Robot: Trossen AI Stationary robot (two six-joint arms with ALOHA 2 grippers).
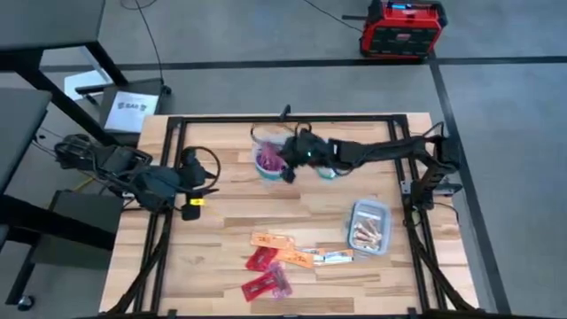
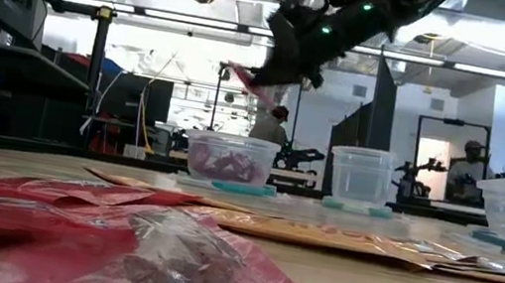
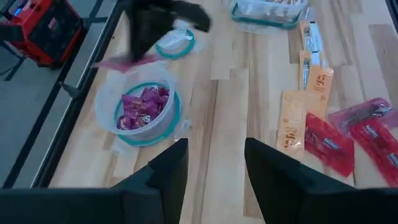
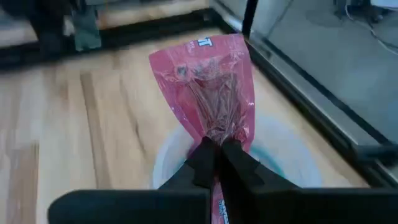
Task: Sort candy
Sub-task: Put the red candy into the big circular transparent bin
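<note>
Reaching across the desk [image 1: 221, 239], the right gripper [image 4: 216, 154] hangs above a clear round bowl [image 3: 144, 112] with a bluish rim, its fingers [image 4: 200, 163] pinched on the end of a pink-red candy wrapper [image 4: 208, 87] that sticks out flat beyond them. The bowl below already holds purple-pink candies [image 3: 140, 107] (a loose heap). A second, seemingly empty bowl [image 2: 361, 178] stands just beside it. More candy lies near the desk's front edge: red packets [image 1: 266, 273], orange packets [image 1: 282, 248] and a whitish-silver one [image 1: 332, 256]. A clear rectangular tub [image 1: 368, 227] with pale sweets sits to their right. The left gripper [image 3: 212, 169] waits at the desk's left side, fingers spread apart and holding nothing.
</note>
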